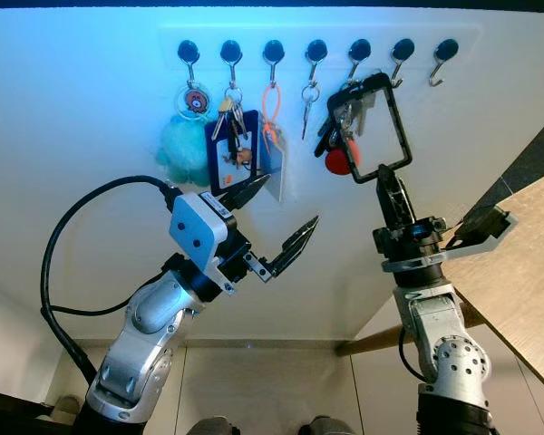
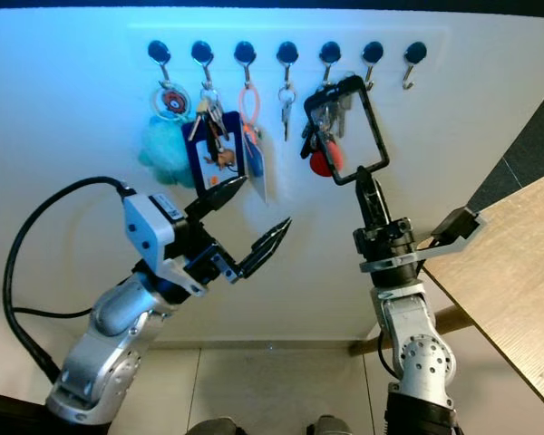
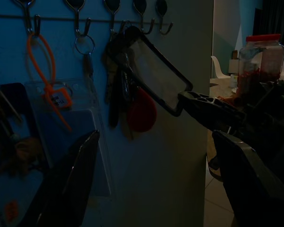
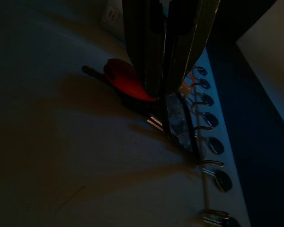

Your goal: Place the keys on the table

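**Mara:** Seven hooks (image 1: pixel 316 50) run along the white wall, and the keys (image 1: pixel 343 127) hang from the fifth one counting from the robot's left, a bunch with a red fob (image 1: pixel 338 161) and a black-framed clear tag (image 1: pixel 381 127). Where is the right gripper (image 1: pixel 381 174)?

**Jon:** Raised to the lower edge of that tag. Its two black fingers are pressed together on the frame, so it looks clamped on the tag, with the bunch itself hanging beside it.

**Mara:** And the left gripper (image 1: pixel 279 217)?

**Jon:** Held up below the blue card holder (image 1: pixel 231 149), fingers spread wide, gripping nothing.

**Mara:** What could go wrong from here?

**Jon:** I'd say the ring is the risk. The bunch seems not yet off its hook, so a straight pull away from the wall may jam it; it probably needs lifting first. Also the hold is on a thin tag edge, so the keys' weight could twist it loose and drop everything on the floor.

**Mara:** And the table (image 1: pixel 526 272)?

**Jon:** Wooden, on the robot's right, well apart from the hooks, so a swinging bunch may knock its edge
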You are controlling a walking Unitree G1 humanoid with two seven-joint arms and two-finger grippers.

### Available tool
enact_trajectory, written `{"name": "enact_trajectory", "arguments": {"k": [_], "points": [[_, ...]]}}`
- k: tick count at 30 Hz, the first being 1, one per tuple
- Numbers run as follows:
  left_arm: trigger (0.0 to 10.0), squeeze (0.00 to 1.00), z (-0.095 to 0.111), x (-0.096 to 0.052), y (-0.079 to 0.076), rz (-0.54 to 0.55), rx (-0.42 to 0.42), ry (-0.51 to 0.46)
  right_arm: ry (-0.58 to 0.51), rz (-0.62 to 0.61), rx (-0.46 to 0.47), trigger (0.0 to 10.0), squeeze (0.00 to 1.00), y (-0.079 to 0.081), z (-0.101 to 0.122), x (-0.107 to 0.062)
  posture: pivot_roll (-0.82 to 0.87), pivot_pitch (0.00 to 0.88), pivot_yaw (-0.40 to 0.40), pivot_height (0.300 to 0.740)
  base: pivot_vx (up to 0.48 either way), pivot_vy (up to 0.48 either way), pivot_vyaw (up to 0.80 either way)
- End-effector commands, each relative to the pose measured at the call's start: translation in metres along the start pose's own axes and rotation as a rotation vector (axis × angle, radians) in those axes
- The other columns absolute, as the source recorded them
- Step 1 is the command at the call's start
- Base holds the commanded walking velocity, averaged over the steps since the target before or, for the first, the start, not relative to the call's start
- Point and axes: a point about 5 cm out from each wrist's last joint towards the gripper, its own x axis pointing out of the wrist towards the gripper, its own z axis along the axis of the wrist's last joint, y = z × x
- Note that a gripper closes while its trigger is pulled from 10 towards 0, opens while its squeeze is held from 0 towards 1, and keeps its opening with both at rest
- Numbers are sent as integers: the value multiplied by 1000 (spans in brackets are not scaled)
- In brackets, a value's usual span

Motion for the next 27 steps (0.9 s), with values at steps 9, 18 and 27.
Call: {"name": "enact_trajectory", "arguments": {"k": [9, 18, 27], "points": [[10000, 0, 2, 2, -3, 3, 2, -20, 97, 197, 104, 0, 0, 31, -18, 5, 32, 95, 8, 740, 0, 0, 0], [10000, 0, 1, 2, -4, -2, 4, -19, 119, 175, 101, 0, 0, 28, -20, 2, 32, 96, 9, 740, 0, 0, 0], [10000, 0, 1, 3, -4, -6, 8, -19, 111, 132, 73, 1569, 0, 22, -18, 0, 33, 94, 10, 740, 0, 0, 0]]}}
